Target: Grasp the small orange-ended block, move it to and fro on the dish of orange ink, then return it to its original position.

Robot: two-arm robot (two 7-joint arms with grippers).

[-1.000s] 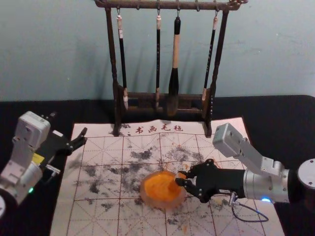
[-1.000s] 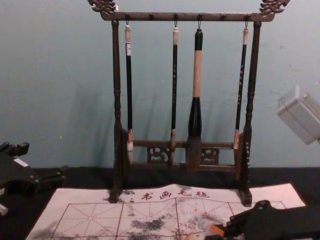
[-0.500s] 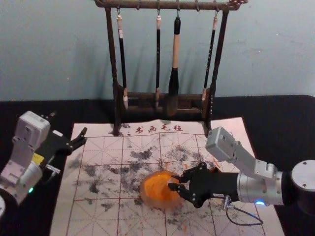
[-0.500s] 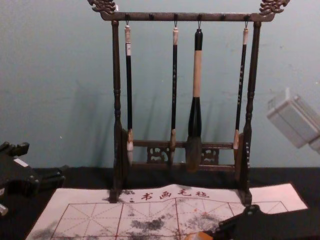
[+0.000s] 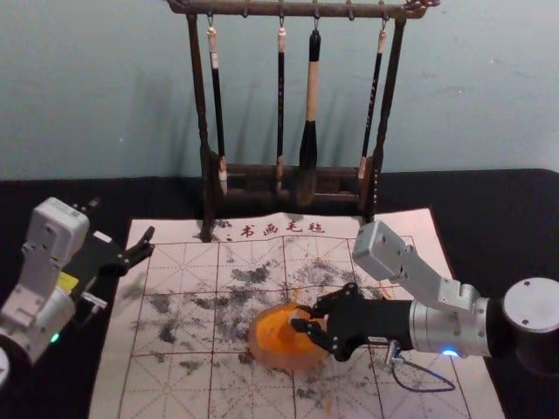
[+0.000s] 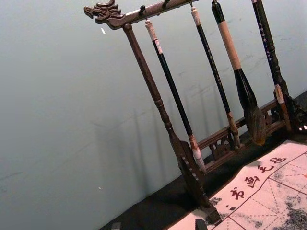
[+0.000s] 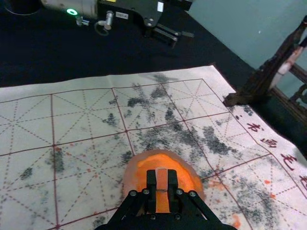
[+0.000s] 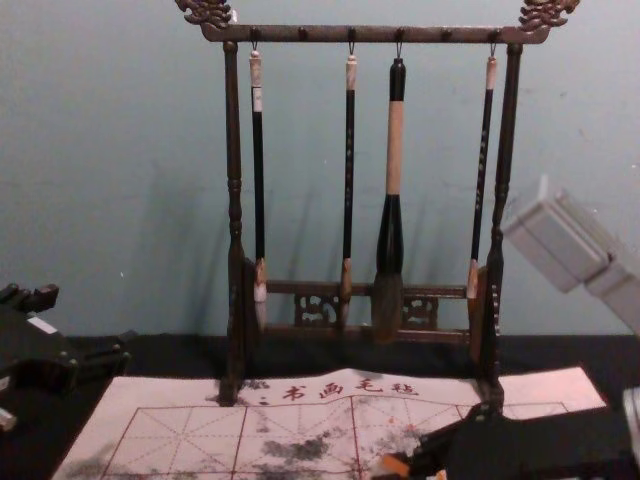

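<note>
My right gripper (image 5: 300, 319) is shut on the small block, above the middle-to-right part of the orange ink dish (image 5: 266, 349). In the right wrist view, the block (image 7: 161, 180) is pinched between the fingertips of the right gripper (image 7: 162, 184), over the orange ink (image 7: 184, 179); whether it touches the ink I cannot tell. The block's orange end (image 8: 396, 465) shows at the chest view's lower edge. My left gripper (image 5: 122, 227) is parked open at the far left; its fingertips edge into the left wrist view, with nothing between them (image 6: 158, 226).
A dark wooden rack (image 5: 205, 166) with several hanging brushes stands at the back of the ink-stained writing mat (image 5: 175, 262). The large brush (image 5: 309, 144) hangs right of the rack's middle. Black cloth (image 5: 498, 218) surrounds the mat.
My right gripper has slid leftward over the dish, carrying the block from the dish's right side further across the ink. The left arm has stayed still.
</note>
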